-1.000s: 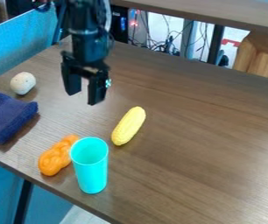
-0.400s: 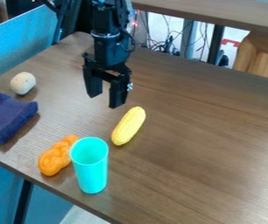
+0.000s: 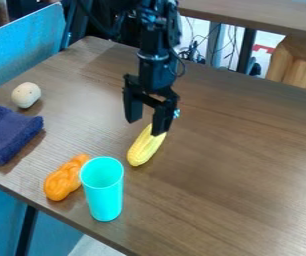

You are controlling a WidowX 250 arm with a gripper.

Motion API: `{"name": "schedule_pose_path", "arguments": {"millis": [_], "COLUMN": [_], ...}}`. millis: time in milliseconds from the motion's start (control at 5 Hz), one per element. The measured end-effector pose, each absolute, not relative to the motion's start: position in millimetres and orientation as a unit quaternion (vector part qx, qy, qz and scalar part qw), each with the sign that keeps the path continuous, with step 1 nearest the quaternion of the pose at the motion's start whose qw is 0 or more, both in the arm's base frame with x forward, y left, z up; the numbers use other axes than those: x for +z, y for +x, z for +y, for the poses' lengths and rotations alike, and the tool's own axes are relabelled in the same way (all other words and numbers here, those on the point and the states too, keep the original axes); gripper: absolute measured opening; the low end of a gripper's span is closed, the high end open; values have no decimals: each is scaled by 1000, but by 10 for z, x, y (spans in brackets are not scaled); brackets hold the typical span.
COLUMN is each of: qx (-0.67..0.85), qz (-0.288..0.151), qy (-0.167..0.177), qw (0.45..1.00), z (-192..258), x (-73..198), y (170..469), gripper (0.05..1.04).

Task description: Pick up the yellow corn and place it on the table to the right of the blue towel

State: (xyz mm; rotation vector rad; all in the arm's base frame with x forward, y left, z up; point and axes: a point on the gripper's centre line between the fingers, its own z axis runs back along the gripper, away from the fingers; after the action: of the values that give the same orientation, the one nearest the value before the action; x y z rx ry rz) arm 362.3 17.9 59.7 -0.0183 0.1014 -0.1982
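The black tool point(image 3: 145, 126) hangs down (fingers apart), arm above.

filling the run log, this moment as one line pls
tool: open, empty, near yellow corn | contact: cannot tell | cyan cup: upright, beside orange twisted item | table: also white ball, navy cloth

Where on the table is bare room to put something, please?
The widest bare patch of the table is at the picture's right, past the yellow corn and turquoise cup. A smaller one lies between the blue cloth and the corn. Crowded: the cup beside the orange braid, and the gripper at the corn's far end.
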Motion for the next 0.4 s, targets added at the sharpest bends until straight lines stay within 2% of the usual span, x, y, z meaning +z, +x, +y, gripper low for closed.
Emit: {"name": "schedule_pose_path", "arguments": {"millis": [400], "qx": [-95], "qz": [71], "qy": [-10], "qw": [993], "z": [55], "x": [460], "y": [3676], "gripper": [1001]}}
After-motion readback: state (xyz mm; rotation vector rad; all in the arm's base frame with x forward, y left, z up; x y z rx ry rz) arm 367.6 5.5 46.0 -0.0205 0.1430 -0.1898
